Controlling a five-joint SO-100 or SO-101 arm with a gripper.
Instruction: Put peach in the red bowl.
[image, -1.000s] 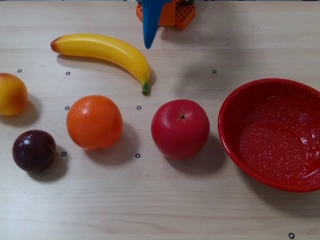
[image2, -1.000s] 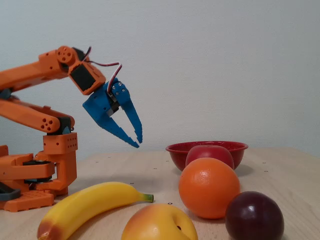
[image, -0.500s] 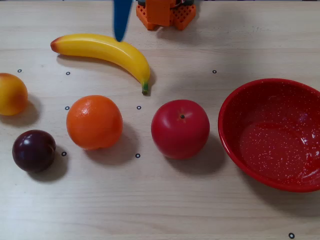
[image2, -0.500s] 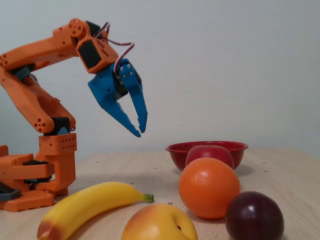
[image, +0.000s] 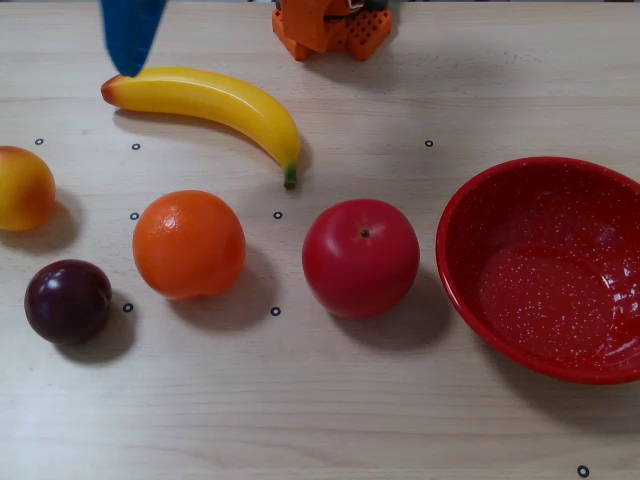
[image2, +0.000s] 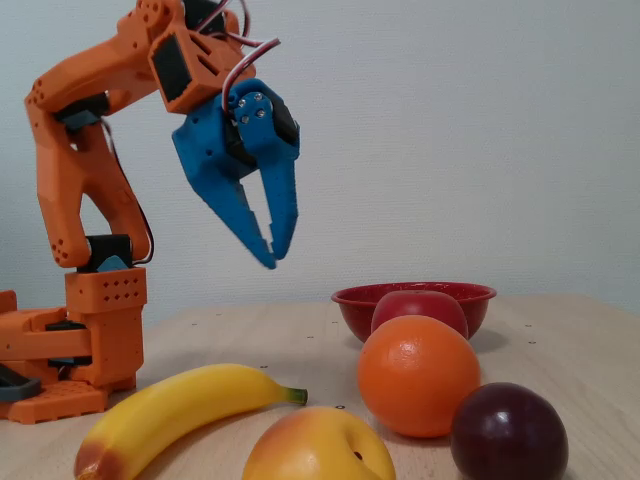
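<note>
Swinging across the top of the downward-looking fixed view, the blue two-finger gripper (image2: 272, 255) has travelled from just in front of the orange arm base (image: 333, 25) a second ago to the upper left corner, above the red-tipped end of the long yellow banana (image: 210, 103); in the side-on fixed view it has also risen, and the orange arm (image2: 85, 130) has folded more upright. Its fingers (image2: 283, 215) stand shut with nothing between them, high above the pale wooden table (image: 320, 420). The shift matters because it carries the tool toward the side where the small glossy yellow-orange peach with a reddish blush (image: 24, 187) sits, at the far left edge of the downward-looking view, just above the dark purple plum (image: 67, 300) and left of the large dimpled orange (image: 188, 244). The peach has not moved and is untouched. The large glossy red bowl with white speckles (image: 470, 200) lies empty at the far right, well apart from the peach, with the shiny red apple (image: 360, 257) just beside its rim. I judge this the approach stage: the gripper must yet come farther left and forward, open and descend before any lift, then cross the whole row of fruit.
</note>
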